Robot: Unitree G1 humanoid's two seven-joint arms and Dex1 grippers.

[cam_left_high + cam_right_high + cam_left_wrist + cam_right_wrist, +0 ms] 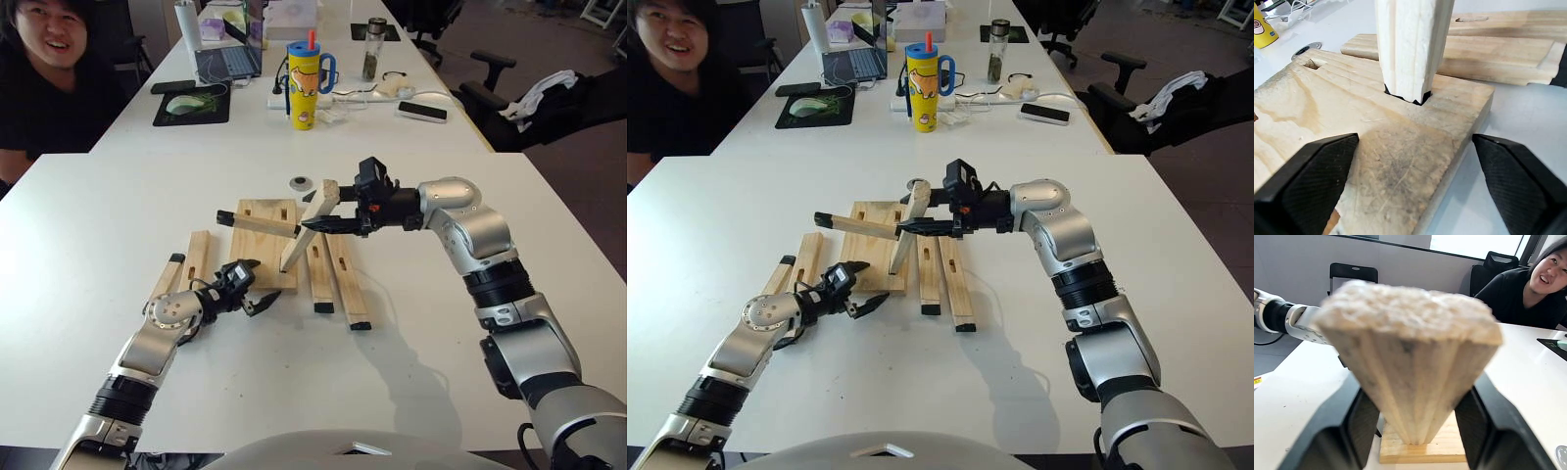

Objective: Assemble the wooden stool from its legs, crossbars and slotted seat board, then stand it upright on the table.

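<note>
The slotted seat board lies flat in the middle of the table. A pale wooden leg leans with its lower end in the slot at the board's near right corner. My right gripper is shut on that leg near its upper end; in the right wrist view the leg's end sits between the black fingers. My left gripper hovers open at the board's near edge, its fingertips spread either side of the corner. Another black-tipped piece juts from the leg, in the air above the board.
Two wooden pieces lie left of the board and two more lie to its right. A small grey disc sits behind the board. The far table holds a yellow cup, a laptop and clutter.
</note>
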